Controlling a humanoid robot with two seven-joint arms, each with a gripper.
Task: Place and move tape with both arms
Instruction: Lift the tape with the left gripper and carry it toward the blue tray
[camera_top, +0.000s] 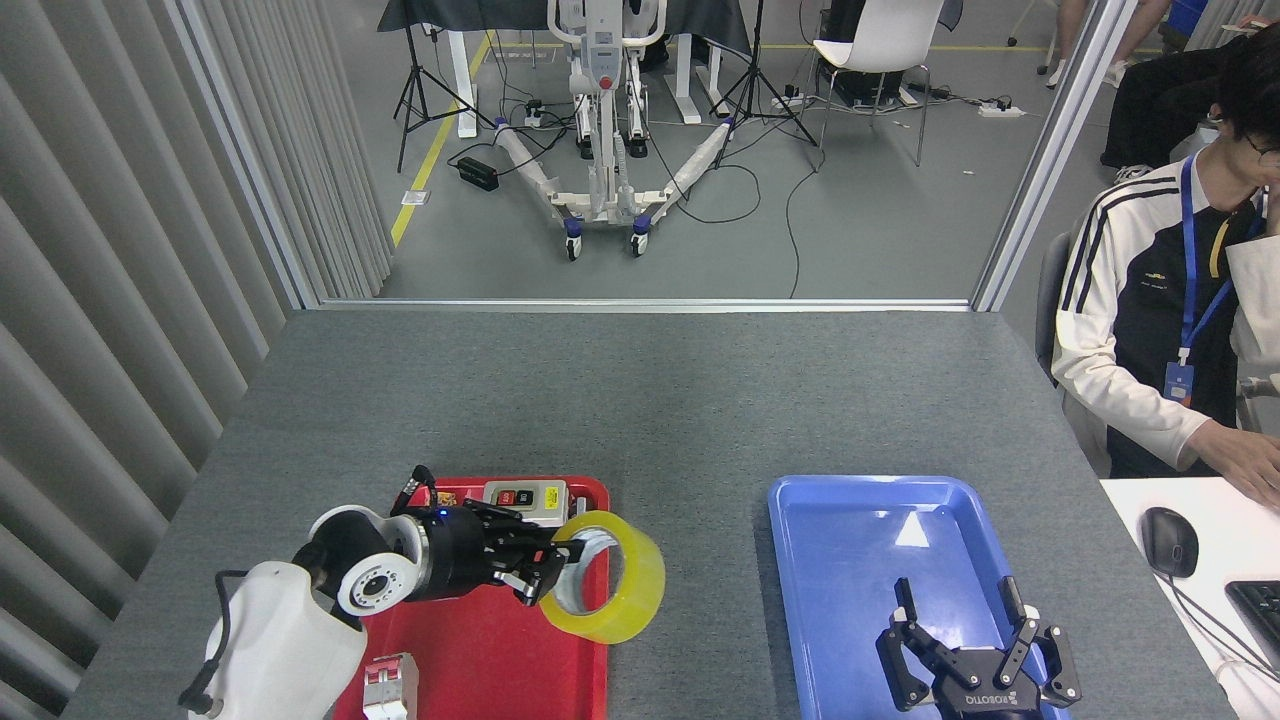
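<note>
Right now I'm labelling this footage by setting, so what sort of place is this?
Probably a robotics lab or test cell: a partitioned grey worktable, tripod stands and trailing cables on the floor beyond, and a person wearing a lanyard badge at a desk alongside.

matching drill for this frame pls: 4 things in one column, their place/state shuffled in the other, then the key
Things:
1. wide roll of translucent yellow packing tape
2. black two-fingered left gripper
3. black two-fingered right gripper
4. grey switch box with red and black buttons

Places or states:
A. open, hanging over the blue plastic tray
B. resting at the far end of the red plastic tray
C. tilted up on edge at the red tray's right rim
D. shut on the roll's wall, one finger through its core

Pairs: 1-C, 2-D, 3-A, 4-B
</note>
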